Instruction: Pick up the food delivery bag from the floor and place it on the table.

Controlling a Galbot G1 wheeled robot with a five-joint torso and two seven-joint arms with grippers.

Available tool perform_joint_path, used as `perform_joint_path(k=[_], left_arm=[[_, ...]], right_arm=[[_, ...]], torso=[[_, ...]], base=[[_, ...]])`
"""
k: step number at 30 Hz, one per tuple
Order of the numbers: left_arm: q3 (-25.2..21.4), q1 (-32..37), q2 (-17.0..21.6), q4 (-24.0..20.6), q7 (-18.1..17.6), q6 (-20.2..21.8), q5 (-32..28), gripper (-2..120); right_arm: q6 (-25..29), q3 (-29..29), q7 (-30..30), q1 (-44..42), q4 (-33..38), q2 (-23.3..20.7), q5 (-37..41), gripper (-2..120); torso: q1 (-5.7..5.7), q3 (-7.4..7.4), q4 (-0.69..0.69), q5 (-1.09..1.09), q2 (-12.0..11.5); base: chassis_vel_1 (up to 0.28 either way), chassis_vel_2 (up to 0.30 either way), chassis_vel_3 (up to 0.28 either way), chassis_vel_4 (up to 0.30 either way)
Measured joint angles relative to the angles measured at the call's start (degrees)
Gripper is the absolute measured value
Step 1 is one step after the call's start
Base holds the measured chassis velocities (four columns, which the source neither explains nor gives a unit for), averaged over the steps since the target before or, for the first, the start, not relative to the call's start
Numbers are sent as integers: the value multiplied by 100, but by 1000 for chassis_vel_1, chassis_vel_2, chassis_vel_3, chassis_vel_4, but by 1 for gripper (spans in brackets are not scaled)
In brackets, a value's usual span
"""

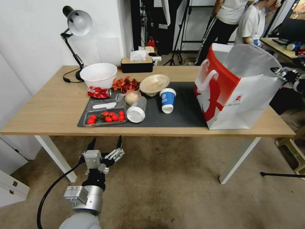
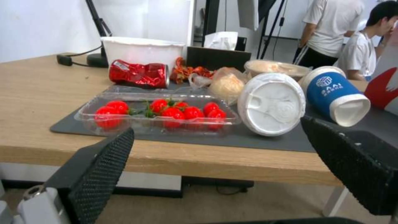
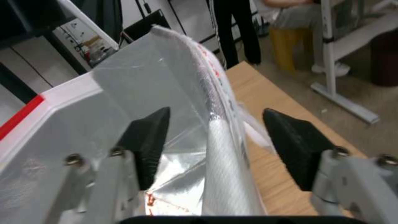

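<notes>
Table (image 1: 47, 105) spans the head view, floor (image 1: 165, 190) below it at 6 o'clock. Bag (image 1: 236, 89) stands upright on the table's right end at about 3 o'clock, its base partly on the grey mat (image 1: 184, 108), mouth open, foil lining visible, one white handle hanging on the red side. Right gripper (image 3: 215, 140) sits at the bag's top rim on its 3 o'clock side; in the right wrist view its two black fingers (image 3: 296, 146) are spread wide, one inside the bag over the foil, one outside, rim wall between them with a gap on both sides, gripping nothing. Left gripper (image 1: 105, 143) hangs low at 7 o'clock, in front of the table edge above the floor, fingers well apart, empty. On the mat, 9 to 12 o'clock of the bag: white bowl (image 1: 98, 74) at the mat's far left corner, beige bowl (image 1: 154, 84), clear tomato tray (image 1: 106, 117) at the near left corner, blue paper cup (image 1: 167, 100) on its side, lidded clear cup (image 1: 137, 111) on its side just beside the tray, crushed red can (image 1: 99, 92) near the white bowl. Black desk lamp (image 1: 74, 35) at 11 o'clock, tissue box (image 1: 137, 63) at the far edge.
</notes>
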Motion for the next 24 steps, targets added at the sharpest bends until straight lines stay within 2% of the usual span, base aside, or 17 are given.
perform_joint_path(k=[1,3,5,6,9,21,24], left_arm=[[1,2,-3,0,0,-5,4,100],[1,3,-4,0,1,-8,5,100],[2,5,-5,-6,1,-10,5,100],[2,5,-5,-6,1,-10,5,100],[2,11,-11,-25,2,-20,6,100],[-75,18,-10,-119,54,-36,31,100],[-114,37,-9,-148,75,-59,97,100]], right_arm=[[14,5,-97,-65,-5,-9,-245,69],[34,22,-162,-116,-7,-15,-394,71],[90,83,-356,-266,-8,-31,-839,82],[90,83,-356,-266,-8,-31,-839,82],[262,214,-753,-536,27,-34,-1510,96],[822,549,-1601,-1312,515,181,-2987,100],[1133,544,-1992,-1550,880,471,-3688,100]], torso=[[0,0,0,0,0],[0,0,0,0,0],[0,0,-1,0,0],[0,0,-1,0,0],[0,0,0,0,0],[0,0,0,-1,0],[0,0,0,0,0]], base=[[0,0,0,0],[0,0,0,0],[0,0,0,0],[0,0,0,0],[0,0,0,0],[0,0,0,0],[0,0,0,0]])
